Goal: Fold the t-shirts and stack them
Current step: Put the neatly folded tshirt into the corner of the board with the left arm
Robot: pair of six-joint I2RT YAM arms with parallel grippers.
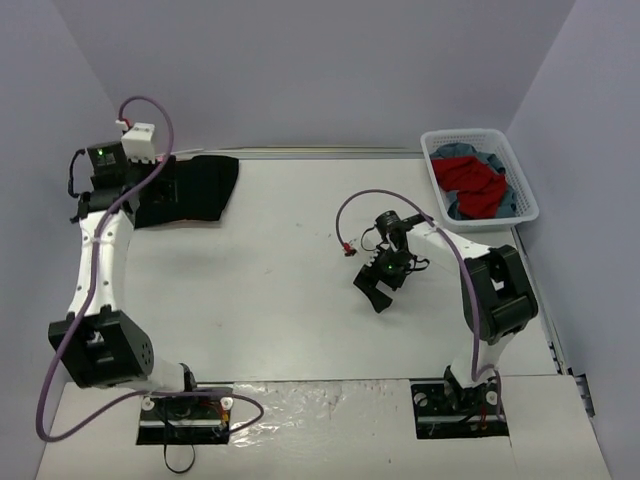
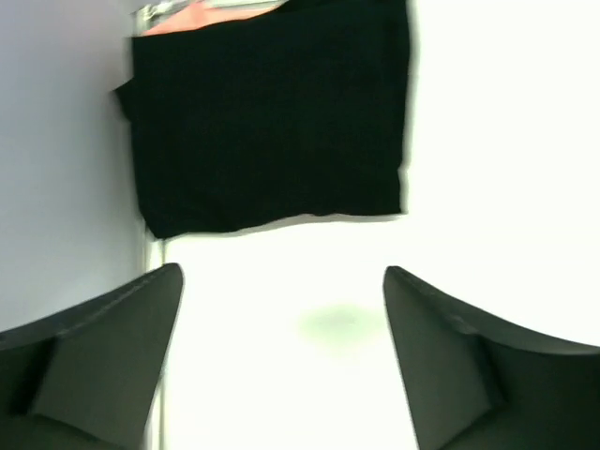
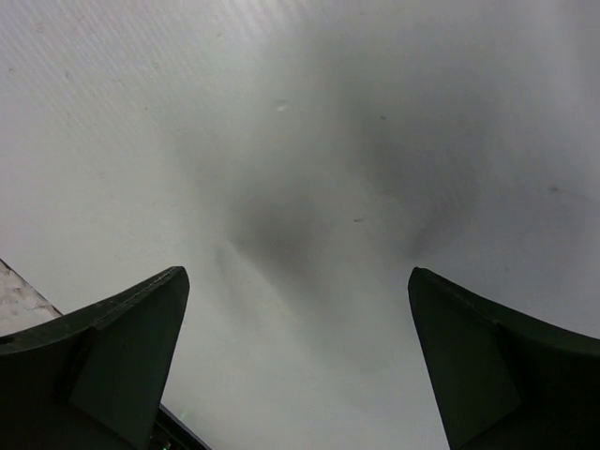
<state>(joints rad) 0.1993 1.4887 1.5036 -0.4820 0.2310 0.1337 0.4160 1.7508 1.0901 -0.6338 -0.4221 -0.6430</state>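
Note:
The black t-shirt (image 1: 190, 188) lies folded in a rectangle at the table's far left corner; it fills the upper part of the left wrist view (image 2: 267, 117). A sliver of the salmon-pink t-shirt (image 2: 211, 14) shows at the black one's far edge; it is hidden in the top view. My left gripper (image 2: 281, 272) is open and empty, above bare table just short of the black shirt's near edge; in the top view it (image 1: 90, 200) sits by the left wall. My right gripper (image 1: 380, 290) is open and empty over bare table at centre right, as its wrist view (image 3: 295, 281) shows.
A white basket (image 1: 432, 150) at the far right holds a red cloth (image 1: 475, 180) on blue-grey cloth. The purple wall (image 2: 56, 187) runs close along the black shirt's left side. A purple cable (image 1: 345, 215) loops above the right arm.

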